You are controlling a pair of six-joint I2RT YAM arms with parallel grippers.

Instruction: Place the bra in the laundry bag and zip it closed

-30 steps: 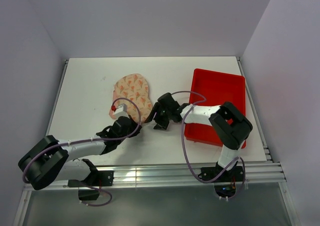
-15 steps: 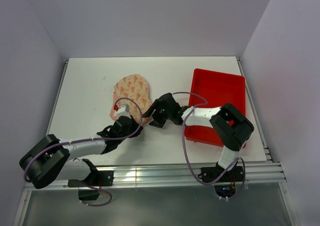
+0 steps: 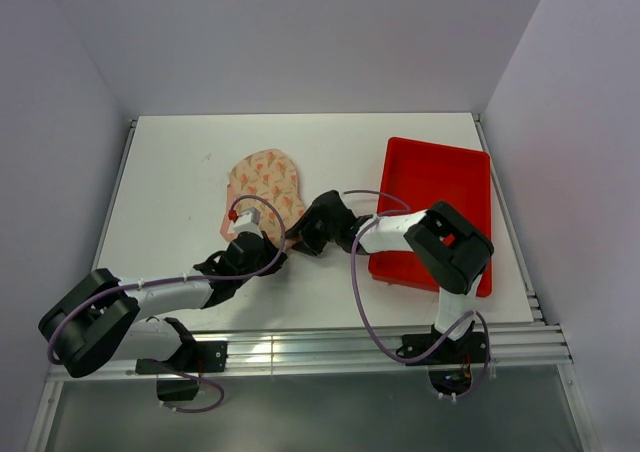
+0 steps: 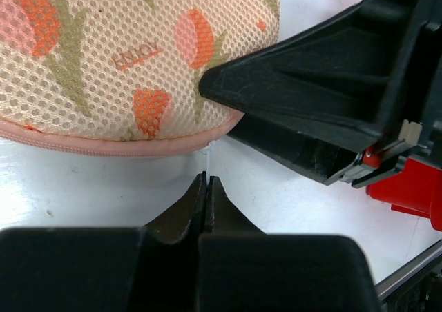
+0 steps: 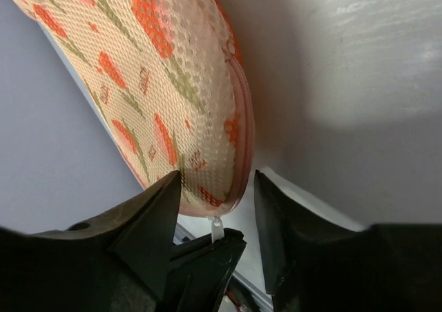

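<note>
The laundry bag (image 3: 264, 180) lies on the table, cream-pink with orange print, and its pink zipper edge (image 4: 103, 146) looks closed. The bra is hidden from every view. My left gripper (image 3: 276, 236) is shut at the bag's near end, its fingertips (image 4: 207, 179) pinching the thin white zipper pull (image 5: 218, 228). My right gripper (image 3: 300, 228) is open and straddles the same end of the bag (image 5: 166, 91). One of its fingers (image 4: 304, 84) rests on the mesh top, while the other stands just off the zipper edge.
A red plastic tray (image 3: 436, 207) sits at the right, right behind my right arm. Both grippers crowd the bag's near end. White table (image 3: 170, 182) lies to the left of the bag, and walls close in the left, right and far sides.
My right gripper has moved left onto the bag's near end and its jaws have narrowed. The left gripper has stayed shut in about the same place.
</note>
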